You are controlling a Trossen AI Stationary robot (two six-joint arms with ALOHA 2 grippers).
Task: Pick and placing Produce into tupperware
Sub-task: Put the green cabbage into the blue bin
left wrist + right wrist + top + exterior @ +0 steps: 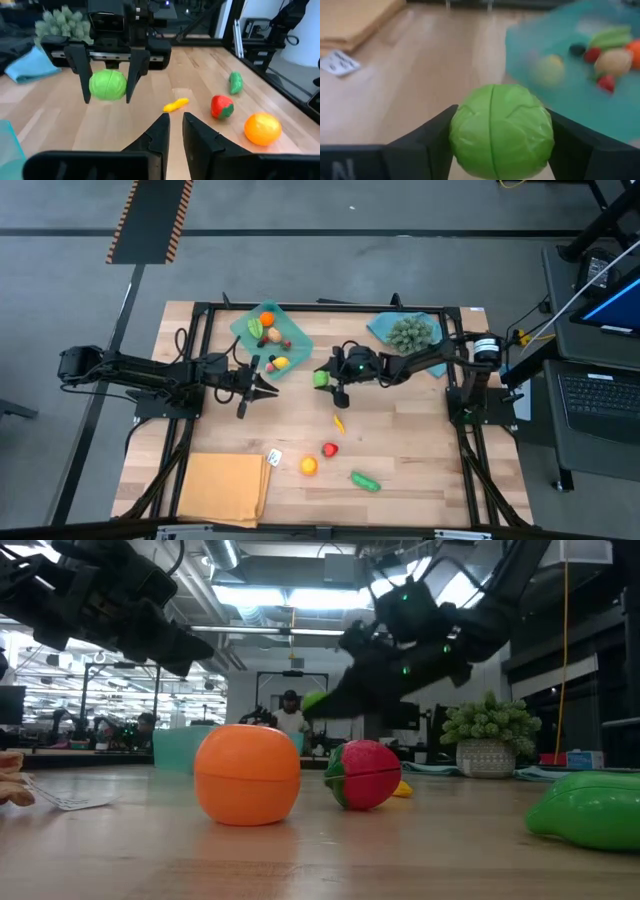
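We see a round, leaf-veined green cabbage (501,131) pinched in the right hand (328,381), just right of the translucent teal tupperware (243,327), which already holds several glossy toy pieces. The left hand (262,389), fingers nearly pressed together, sits near the tray's front edge, seemingly empty.

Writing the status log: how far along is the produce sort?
Done: several pieces lie in the tupperware. In hand: the right hand grips a green cabbage off the table, beside the tray. Left: yellow piece, red piece, orange and green piece on the wood. Left hand waits near the tray, shut and empty.
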